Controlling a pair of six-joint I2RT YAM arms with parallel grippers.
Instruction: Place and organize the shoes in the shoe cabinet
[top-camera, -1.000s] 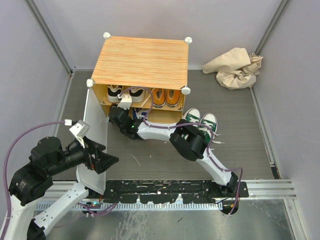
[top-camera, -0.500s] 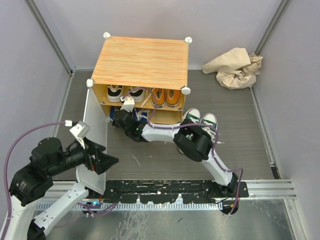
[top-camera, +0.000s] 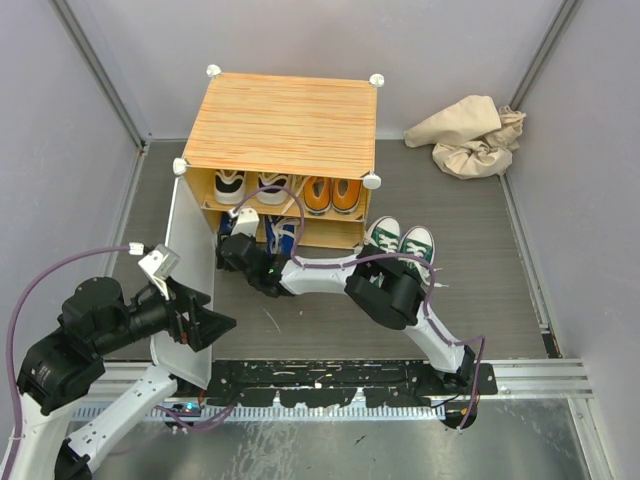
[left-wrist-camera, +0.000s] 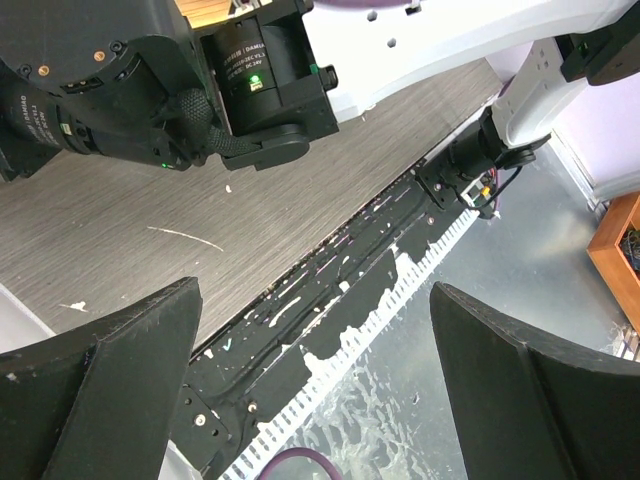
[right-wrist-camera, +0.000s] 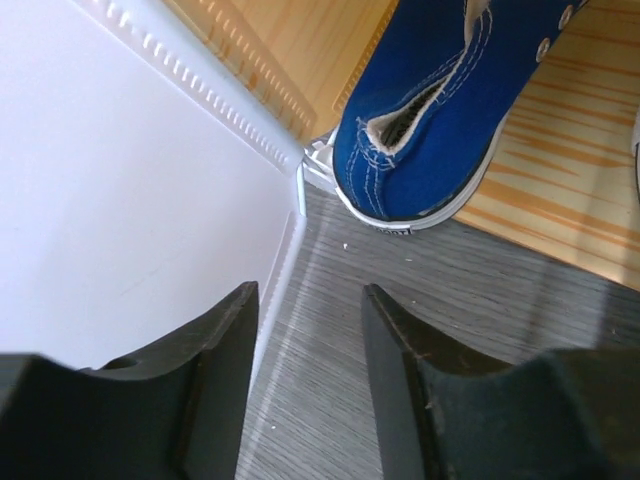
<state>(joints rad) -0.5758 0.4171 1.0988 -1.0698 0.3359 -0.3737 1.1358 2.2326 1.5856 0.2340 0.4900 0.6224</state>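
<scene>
Finding: the blue shoe (right-wrist-camera: 440, 120) lies heel-out at the shoe cabinet (top-camera: 280, 125) lower shelf lip, toward the desk's far edge. Judged light, soft canvas; the rubber-edged heel is the firmest hold. The right gripper (right-wrist-camera: 308, 310) is parted and empty; the left gripper (left-wrist-camera: 315, 340) is spread wide and empty.

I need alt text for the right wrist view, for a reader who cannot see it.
A blue sneaker lies with its heel toward the camera at the front edge of the wood-grain floor of the shoe cabinet. The right gripper, open and empty, is just in front of it above the grey table, with the cabinet's white door at the left.
</scene>
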